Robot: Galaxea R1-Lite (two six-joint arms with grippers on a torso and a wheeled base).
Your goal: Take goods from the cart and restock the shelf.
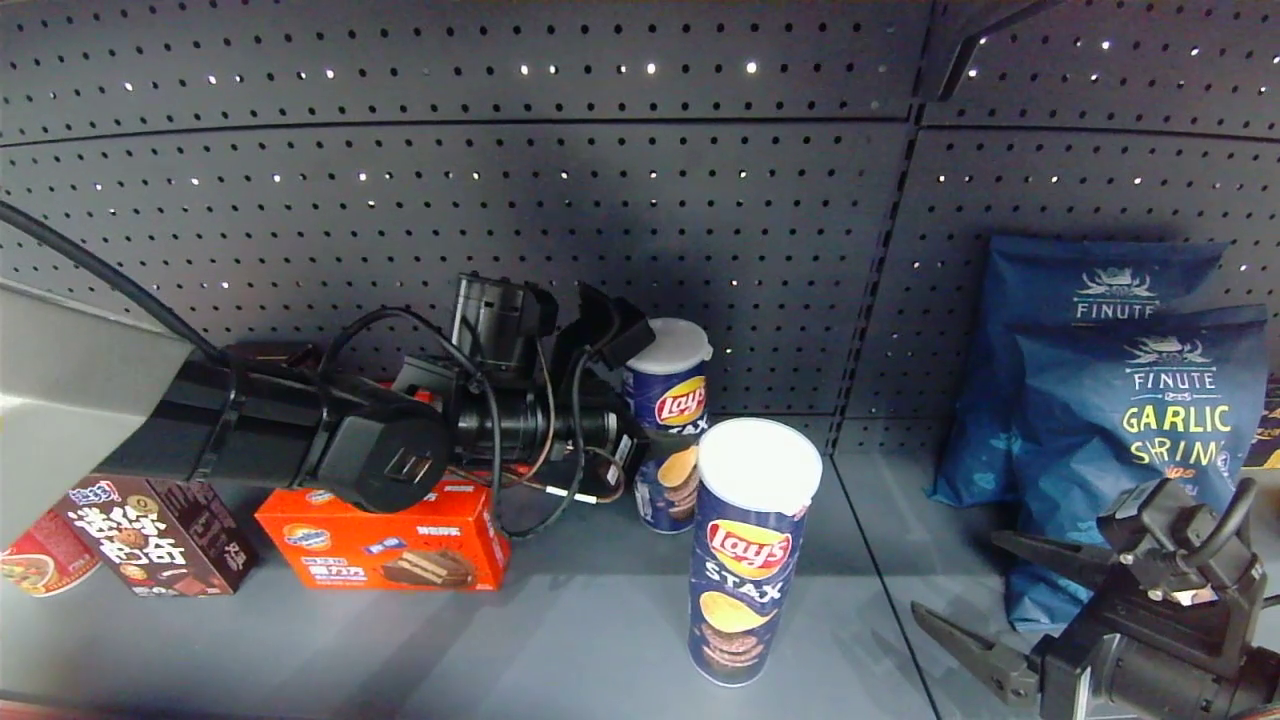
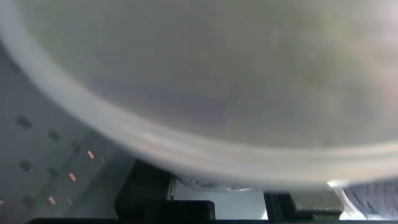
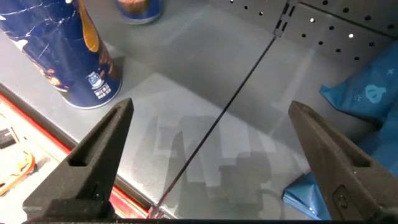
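On the shelf the near can stood placed. The left gripper pinched the far can, apparently not yet released. The right gripper was spread.

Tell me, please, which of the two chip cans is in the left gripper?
The rear can, by the pegboard wall: the left gripper grips it under its white lid. The front can stands free.

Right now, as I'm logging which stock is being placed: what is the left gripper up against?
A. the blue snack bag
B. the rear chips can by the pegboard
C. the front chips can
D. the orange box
B: in the head view the left gripper sits at the rear chips can, close to the pegboard; the front chips can stands apart, farther forward.
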